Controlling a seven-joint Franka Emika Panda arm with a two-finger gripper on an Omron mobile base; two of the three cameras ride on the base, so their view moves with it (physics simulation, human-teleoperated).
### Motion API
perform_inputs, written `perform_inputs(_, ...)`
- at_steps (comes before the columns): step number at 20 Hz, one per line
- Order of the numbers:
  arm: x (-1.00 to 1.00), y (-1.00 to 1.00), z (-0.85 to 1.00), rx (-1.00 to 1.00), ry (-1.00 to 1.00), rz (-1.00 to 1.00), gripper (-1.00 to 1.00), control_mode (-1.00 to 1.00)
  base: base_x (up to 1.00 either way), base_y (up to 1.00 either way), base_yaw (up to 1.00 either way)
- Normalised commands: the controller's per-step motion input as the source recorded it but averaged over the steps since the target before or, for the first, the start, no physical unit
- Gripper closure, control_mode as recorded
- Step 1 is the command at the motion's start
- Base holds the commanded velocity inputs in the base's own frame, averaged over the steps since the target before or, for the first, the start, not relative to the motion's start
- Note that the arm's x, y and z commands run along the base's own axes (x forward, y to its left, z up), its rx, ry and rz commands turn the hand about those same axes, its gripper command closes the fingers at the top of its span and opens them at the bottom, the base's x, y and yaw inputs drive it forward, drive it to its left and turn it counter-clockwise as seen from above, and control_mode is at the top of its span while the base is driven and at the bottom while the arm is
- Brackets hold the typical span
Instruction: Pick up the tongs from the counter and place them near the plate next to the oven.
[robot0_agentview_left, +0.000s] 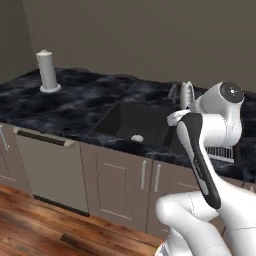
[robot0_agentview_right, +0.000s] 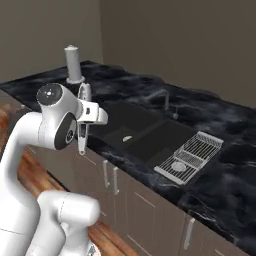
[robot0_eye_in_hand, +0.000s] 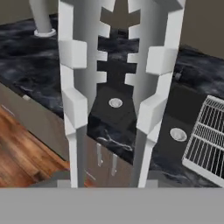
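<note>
Tongs fill hand view, claw clamped on them near the middle; light, stiff, slippery, likely to swing.

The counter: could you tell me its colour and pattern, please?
Glossy black counter with pale veining; right base view.

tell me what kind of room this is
A rendered home kitchen, most likely: a black marble counter over brown cabinets, a dark sunken double sink with a faucet, and a white wire rack lying over the sink's right basin.
</note>
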Motion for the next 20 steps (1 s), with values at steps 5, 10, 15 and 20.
perform_inputs(5,0.00,0.00,0.00,0.00,0.00,0.00,1.00,1.00,-0.06,0.72,0.69)
perform_inputs(10,0.00,0.00,0.00,0.00,0.00,0.00,1.00,1.00,-0.02,0.72,0.69)
perform_inputs(15,0.00,0.00,0.00,0.00,0.00,0.00,1.00,1.00,0.11,0.60,0.68)
perform_inputs(20,0.00,0.00,0.00,0.00,0.00,0.00,1.00,1.00,0.43,0.38,0.67)
